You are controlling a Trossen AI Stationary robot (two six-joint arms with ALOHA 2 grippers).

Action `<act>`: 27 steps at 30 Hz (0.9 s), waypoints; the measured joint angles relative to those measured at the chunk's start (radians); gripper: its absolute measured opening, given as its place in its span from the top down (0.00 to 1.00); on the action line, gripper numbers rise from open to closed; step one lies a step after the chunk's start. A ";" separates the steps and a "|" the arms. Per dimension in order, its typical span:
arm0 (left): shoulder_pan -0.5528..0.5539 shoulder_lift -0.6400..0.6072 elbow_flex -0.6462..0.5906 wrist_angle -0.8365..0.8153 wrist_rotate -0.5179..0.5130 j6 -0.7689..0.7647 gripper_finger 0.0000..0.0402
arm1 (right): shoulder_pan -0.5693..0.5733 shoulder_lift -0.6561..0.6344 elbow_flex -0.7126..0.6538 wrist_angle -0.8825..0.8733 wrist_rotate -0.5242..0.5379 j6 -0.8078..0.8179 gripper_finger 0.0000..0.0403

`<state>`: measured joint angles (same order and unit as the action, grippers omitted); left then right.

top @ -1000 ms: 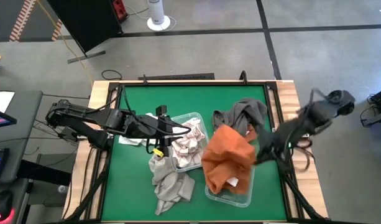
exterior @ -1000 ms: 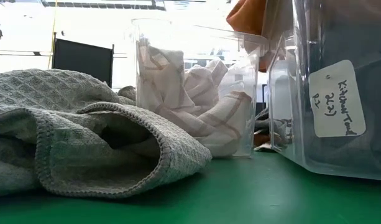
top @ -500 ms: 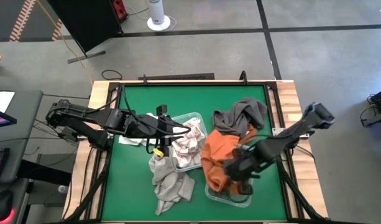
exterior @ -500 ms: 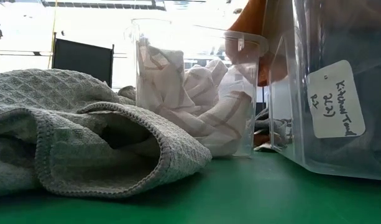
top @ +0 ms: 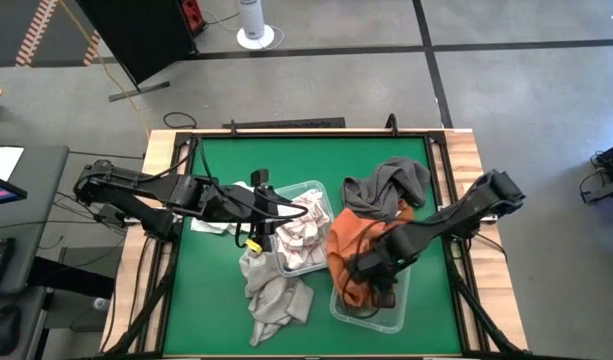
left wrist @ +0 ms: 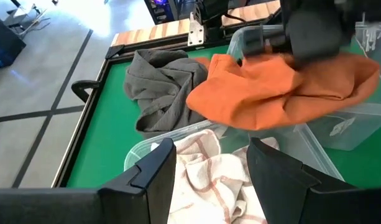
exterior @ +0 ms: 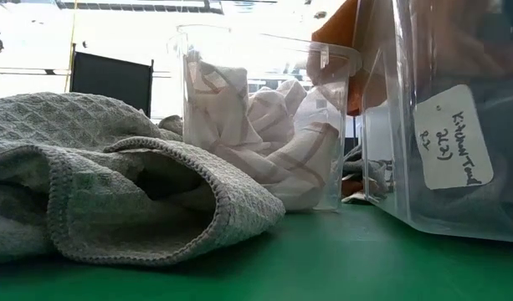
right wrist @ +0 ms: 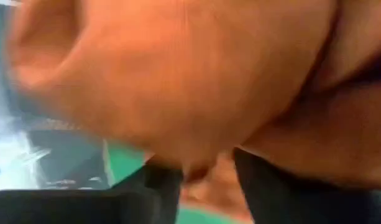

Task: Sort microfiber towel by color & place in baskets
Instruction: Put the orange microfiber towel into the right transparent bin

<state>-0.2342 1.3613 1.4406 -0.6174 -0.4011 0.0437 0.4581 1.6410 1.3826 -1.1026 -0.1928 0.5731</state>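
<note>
Sorting looks abt half done: white striped towel (top: 301,235) is sitting in the left basket (top: 316,262), orange towel (top: 348,250) is going into the right basket (top: 391,310). Grey towels (top: 271,295) and a dark grey towel (top: 388,185) are lying on the desk (top: 216,300), unsorted. Right gripper (top: 371,275) is reaching low over the right basket, jaws grasping orange towel. Left gripper (left wrist: 212,171) is hovering over the left basket w/ jaws released.

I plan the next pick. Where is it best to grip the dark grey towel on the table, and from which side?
Grip the dark grey towel at its raised, bunched middle fold, coming straight down from above. It lies crumpled beside the orange towel, so the edges are flat against the green table.
</note>
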 joint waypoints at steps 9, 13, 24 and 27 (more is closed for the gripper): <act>0.000 0.000 0.000 0.001 0.000 -0.009 0.53 | 0.025 -0.142 0.159 -0.125 0.283 0.060 0.33; 0.000 0.000 0.000 0.002 0.001 -0.023 0.53 | -0.040 -0.147 0.169 -0.078 0.388 -0.036 0.33; 0.000 0.000 0.000 -0.031 0.002 -0.044 0.53 | -0.169 0.004 0.169 0.062 0.431 -0.272 0.33; 0.000 0.000 0.000 -0.047 0.002 -0.052 0.53 | -0.193 0.048 0.168 0.012 0.432 -0.295 0.33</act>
<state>-0.2342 1.3609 1.4406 -0.6642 -0.3991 -0.0086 0.2651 1.6890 1.5509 -1.0909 0.2388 0.2779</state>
